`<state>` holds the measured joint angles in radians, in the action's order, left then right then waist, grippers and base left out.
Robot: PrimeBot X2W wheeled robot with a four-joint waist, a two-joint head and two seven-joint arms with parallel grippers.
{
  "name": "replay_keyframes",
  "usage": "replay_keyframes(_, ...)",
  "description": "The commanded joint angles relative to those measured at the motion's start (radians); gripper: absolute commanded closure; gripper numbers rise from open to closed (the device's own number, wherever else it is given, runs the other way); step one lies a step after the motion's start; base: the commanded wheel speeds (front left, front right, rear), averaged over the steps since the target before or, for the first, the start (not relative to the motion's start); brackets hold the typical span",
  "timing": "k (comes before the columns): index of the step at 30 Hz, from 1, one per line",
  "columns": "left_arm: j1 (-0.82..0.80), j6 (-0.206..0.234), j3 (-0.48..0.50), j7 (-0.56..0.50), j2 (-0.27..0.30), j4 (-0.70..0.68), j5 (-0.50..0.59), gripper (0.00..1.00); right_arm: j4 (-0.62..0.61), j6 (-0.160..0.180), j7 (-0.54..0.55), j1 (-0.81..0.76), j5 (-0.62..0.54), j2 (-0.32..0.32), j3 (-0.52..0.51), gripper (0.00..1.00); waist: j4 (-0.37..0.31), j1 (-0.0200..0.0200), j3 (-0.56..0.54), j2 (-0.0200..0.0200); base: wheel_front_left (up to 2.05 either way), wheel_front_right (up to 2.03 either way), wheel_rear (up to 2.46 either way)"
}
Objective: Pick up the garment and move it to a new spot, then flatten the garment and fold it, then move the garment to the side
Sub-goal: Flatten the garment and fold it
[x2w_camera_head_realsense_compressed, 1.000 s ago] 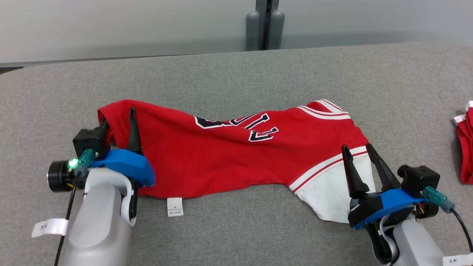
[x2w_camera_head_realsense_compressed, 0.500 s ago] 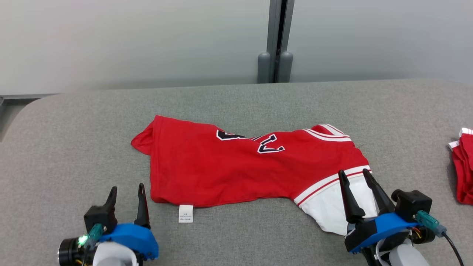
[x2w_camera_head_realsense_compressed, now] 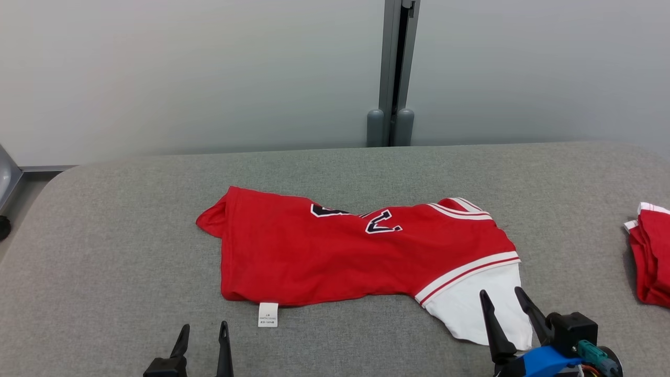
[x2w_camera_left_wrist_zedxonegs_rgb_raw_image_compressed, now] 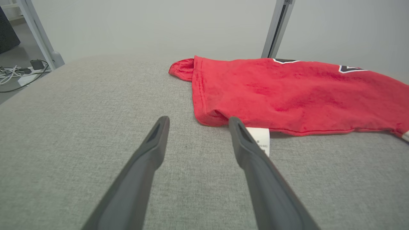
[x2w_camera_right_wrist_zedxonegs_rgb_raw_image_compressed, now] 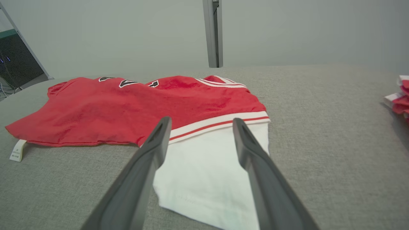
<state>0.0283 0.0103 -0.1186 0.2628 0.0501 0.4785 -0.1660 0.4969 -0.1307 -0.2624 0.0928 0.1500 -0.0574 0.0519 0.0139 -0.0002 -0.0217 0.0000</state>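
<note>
The garment (x2w_camera_head_realsense_compressed: 340, 256) is a red jersey with black-and-white lettering, striped trim and a white sleeve (x2w_camera_head_realsense_compressed: 473, 309); it lies crumpled lengthwise on the grey table (x2w_camera_head_realsense_compressed: 104, 235). A white label (x2w_camera_head_realsense_compressed: 268, 314) sticks out at its near edge. My left gripper (x2w_camera_head_realsense_compressed: 204, 330) stands open near the table's front, short of the jersey's near-left corner (x2w_camera_left_wrist_zedxonegs_rgb_raw_image_compressed: 207, 119), nothing between its fingers. My right gripper (x2w_camera_head_realsense_compressed: 502, 296) is open above the white sleeve (x2w_camera_right_wrist_zedxonegs_rgb_raw_image_compressed: 204, 169), apart from the cloth.
More red-and-white clothing (x2w_camera_head_realsense_compressed: 649, 256) is stacked at the table's right edge. A grey wall with a vertical post (x2w_camera_head_realsense_compressed: 392, 73) stands behind the table. Beyond the left table edge are a frame leg and cables on the floor (x2w_camera_left_wrist_zedxonegs_rgb_raw_image_compressed: 22, 72).
The left gripper let go of the jersey's left end and drew back toward the front edge, open. The right gripper also drew back. The camera tilted up, so the whole picture shifted down.
</note>
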Motion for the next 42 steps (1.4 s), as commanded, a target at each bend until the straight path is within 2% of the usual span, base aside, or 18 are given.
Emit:
replay_keyframes(1, 0.010, 0.007, -0.004, 0.003, 0.001, 0.003, -0.008, 0.00, 0.004, 0.000, -0.003, -0.015, -0.011, 0.004, -0.004, 0.00, 0.000, 0.0002, -0.004, 0.0000, 0.00, 0.00, 0.00)
replay_keyframes(10, -0.025, -0.007, -0.025, 0.003, 0.001, 0.064, -0.009, 0.00, 0.001, 0.000, -0.003, -0.001, -0.002, 0.006, -0.005, 0.00, -0.002, 0.0002, 0.020, 0.0000, 0.00, 0.00, 0.00)
replay_keyframes(23, -0.217, -0.004, 0.016, 0.001, 0.001, 0.233, 0.018, 0.00, -0.028, 0.000, -0.003, 0.092, 0.023, -0.028, 0.006, 0.00, -0.036, 0.0002, 0.194, 0.0000, 0.00, 0.00, 0.00)
replay_keyframes(39, -0.257, -0.023, 0.015, 0.001, 0.001, 0.146, 0.012, 0.00, -0.022, 0.000, -0.003, 0.134, 0.040, -0.030, 0.006, 0.00, -0.043, 0.0002, 0.244, 0.0000, 0.00, 0.00, 0.00)
replay_keyframes(40, -0.254, -0.023, 0.016, 0.001, 0.001, 0.145, 0.011, 0.35, -0.019, 0.000, -0.003, 0.133, 0.042, -0.029, 0.005, 0.00, -0.043, 0.0002, 0.244, 0.0000, 0.00, 0.00, 0.00)
replay_keyframes(42, -0.251, -0.020, 0.021, 0.002, 0.001, 0.136, 0.008, 0.82, -0.017, 0.000, -0.003, 0.134, 0.045, -0.030, 0.006, 0.00, -0.044, 0.0002, 0.244, 0.0000, 0.00, 0.00, 0.00)
